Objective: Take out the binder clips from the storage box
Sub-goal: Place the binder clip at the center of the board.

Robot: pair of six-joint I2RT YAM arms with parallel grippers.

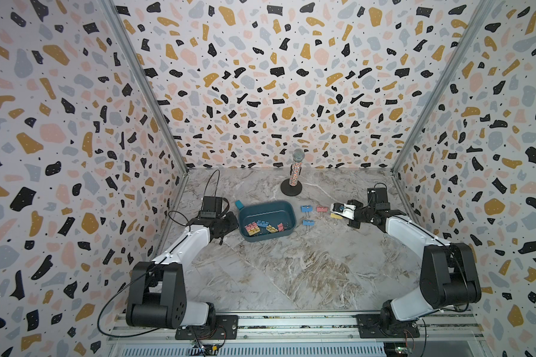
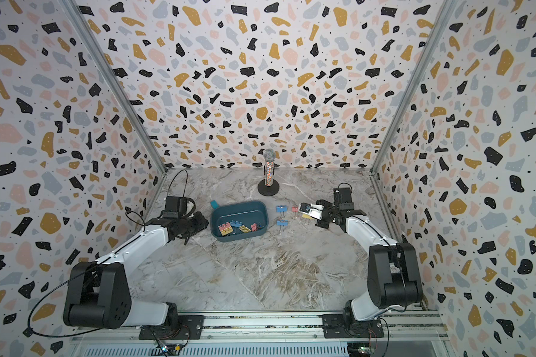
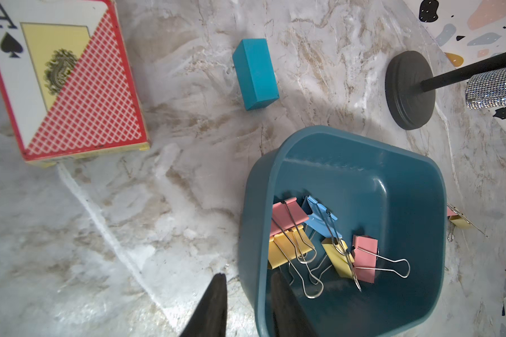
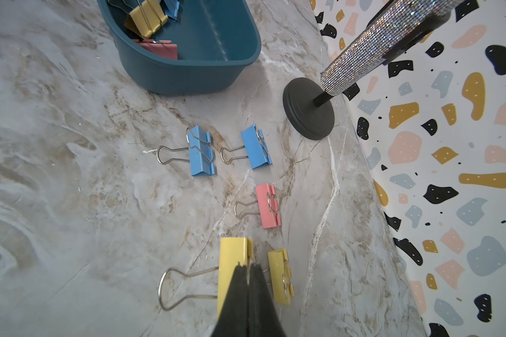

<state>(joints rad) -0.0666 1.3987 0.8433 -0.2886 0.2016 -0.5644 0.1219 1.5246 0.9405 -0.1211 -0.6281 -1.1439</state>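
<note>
Right gripper (image 4: 249,281) is pinched shut on a yellow clip (image 4: 231,262) (by its upper wire, it seems), low over the counter (image 4: 70,204) beside four clips already out. Set it down clear of those, then let go. Left gripper (image 3: 248,274) is part open astride the storage box (image 3: 392,189) wall; approx. five binder clips (image 3: 289,216) lie inside. Only legible text: "A" w/ a spade on the card pack (image 3: 65,81).

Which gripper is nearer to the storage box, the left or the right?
Left. The left gripper is part open astride the storage box wall, one finger inside. The right gripper, holding a yellow binder clip, is away from it, past the blue binder clips.
</note>
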